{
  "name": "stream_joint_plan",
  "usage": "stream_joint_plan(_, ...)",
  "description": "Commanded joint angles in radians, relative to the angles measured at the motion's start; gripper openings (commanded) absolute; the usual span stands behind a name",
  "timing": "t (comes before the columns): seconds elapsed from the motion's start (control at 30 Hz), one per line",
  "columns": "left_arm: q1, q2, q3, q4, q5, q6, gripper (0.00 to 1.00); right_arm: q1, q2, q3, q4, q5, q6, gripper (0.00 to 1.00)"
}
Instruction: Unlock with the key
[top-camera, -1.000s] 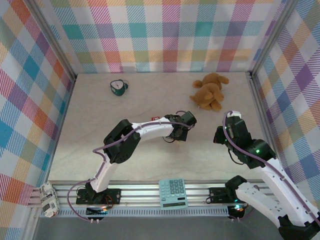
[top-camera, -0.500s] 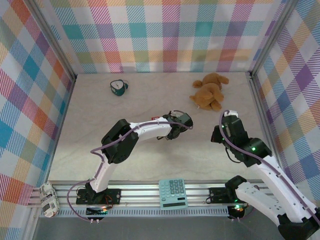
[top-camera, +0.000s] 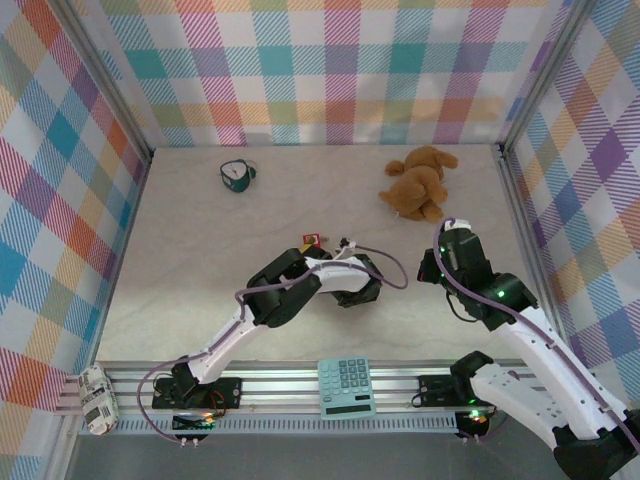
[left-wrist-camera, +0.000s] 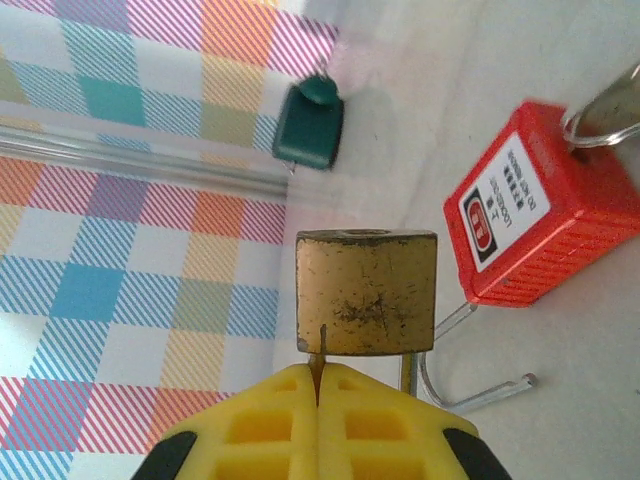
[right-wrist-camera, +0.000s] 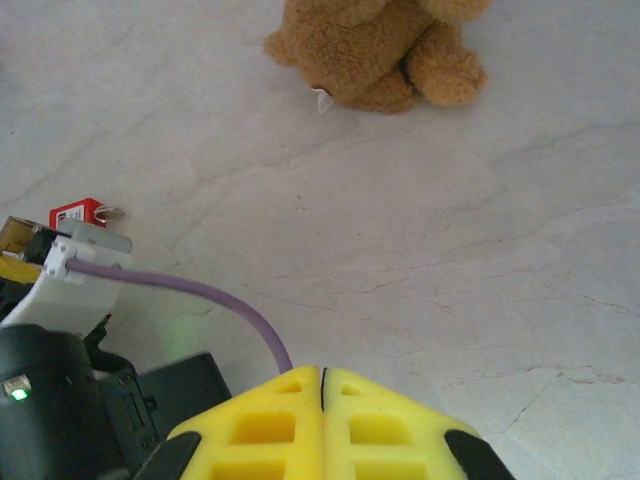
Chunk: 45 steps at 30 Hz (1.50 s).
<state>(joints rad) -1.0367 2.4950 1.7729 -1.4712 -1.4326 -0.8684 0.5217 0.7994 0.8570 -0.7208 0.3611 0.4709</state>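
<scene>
Two arms reach over the bench (top-camera: 200, 230) in the top view; the left wrist sits beside the red padlock (top-camera: 311, 241), the right arm well apart. In the left wrist view, the left fingers (left-wrist-camera: 285, 385) pinch shut on the key (left-wrist-camera: 322, 345). Its long axis runs straight ahead, tip meeting the brass padlock (left-wrist-camera: 366, 290); whether it is seated is unclear. In the right wrist view, the right fingers (right-wrist-camera: 290, 385) are closed on nothing, far from that padlock.

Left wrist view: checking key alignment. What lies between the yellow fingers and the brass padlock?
In the left wrist view, the key, a thin sliver pinched in the shut left gripper, bridges that short gap to the brass padlock.
</scene>
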Motion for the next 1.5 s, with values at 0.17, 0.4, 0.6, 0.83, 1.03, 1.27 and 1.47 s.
stream_joint_plan(0.17, -0.106, 0.069, -0.018, -0.249, 0.02, -0.225, 0.0, -0.008, -0.018, 0.001, 0.016, -0.025, 0.002, 0.0)
stream_joint_plan(0.4, -0.139, 0.003, -0.106, 0.092, 0.147, 0.072, 0.19, -0.008, -0.026, 0.004, -0.002, -0.027, 0.004, 0.0)
stream_joint_plan(0.6, -0.18, -0.065, -0.156, 0.355, 0.347, 0.248, 0.27, -0.007, -0.02, 0.021, -0.008, -0.02, -0.003, 0.0)
stream_joint_plan(0.83, -0.237, -0.108, -0.127, 0.408, 0.478, 0.282, 0.33, -0.008, -0.009, 0.038, -0.015, -0.008, -0.014, 0.0)
stream_joint_plan(1.03, -0.113, -0.284, -0.261, 0.517, 0.557, 0.413, 0.38, -0.008, 0.0, 0.055, -0.025, -0.002, -0.028, 0.0)
stream_joint_plan(1.27, 0.064, -0.41, -0.378, 0.664, 0.871, 0.633, 0.56, -0.007, 0.004, 0.062, -0.025, -0.002, -0.028, 0.0)
stream_joint_plan(1.47, 0.148, -0.392, -0.353, 0.67, 1.001, 0.722, 0.59, -0.009, 0.007, 0.065, -0.03, 0.001, -0.033, 0.0)
